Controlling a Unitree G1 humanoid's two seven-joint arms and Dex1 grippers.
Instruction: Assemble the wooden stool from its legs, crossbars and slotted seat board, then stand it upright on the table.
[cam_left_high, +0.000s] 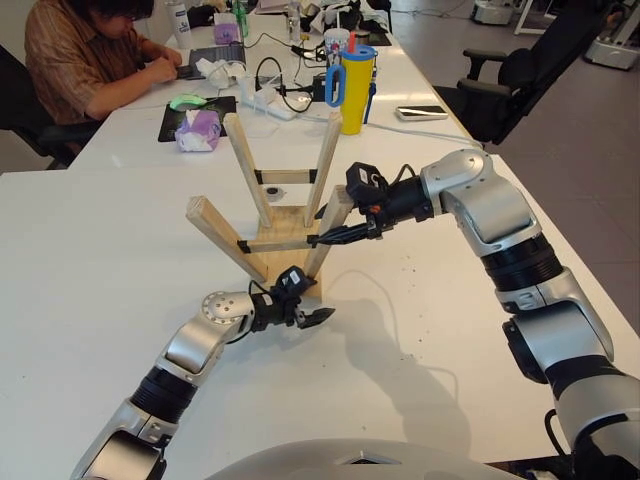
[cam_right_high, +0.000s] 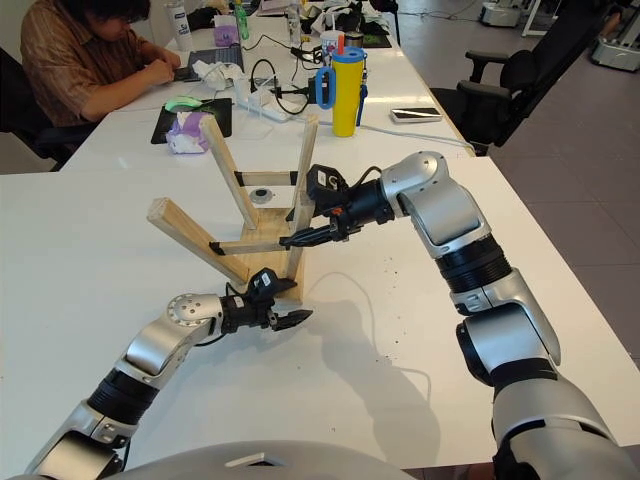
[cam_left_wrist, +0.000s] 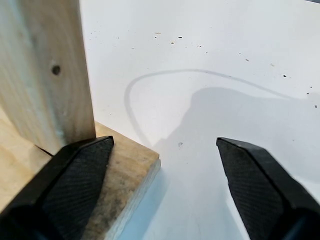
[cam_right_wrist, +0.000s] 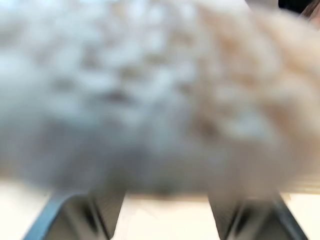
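The stool (cam_left_high: 262, 190) lies tipped, legs up, in the middle of the desk (cam_left_high: 90, 300). The right gripper (cam_left_high: 330, 238) pinches one leg (cam_left_high: 318, 262). The left gripper (cam_left_high: 318, 318) is spread wide beside the seat board (cam_left_wrist: 125, 170) corner. The wood looks hard and light. Hold a leg low, near the board.

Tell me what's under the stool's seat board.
The white table: the seat board rests on it with the legs pointing up. The tabletop directly beneath the board is covered, so anything there is hidden.
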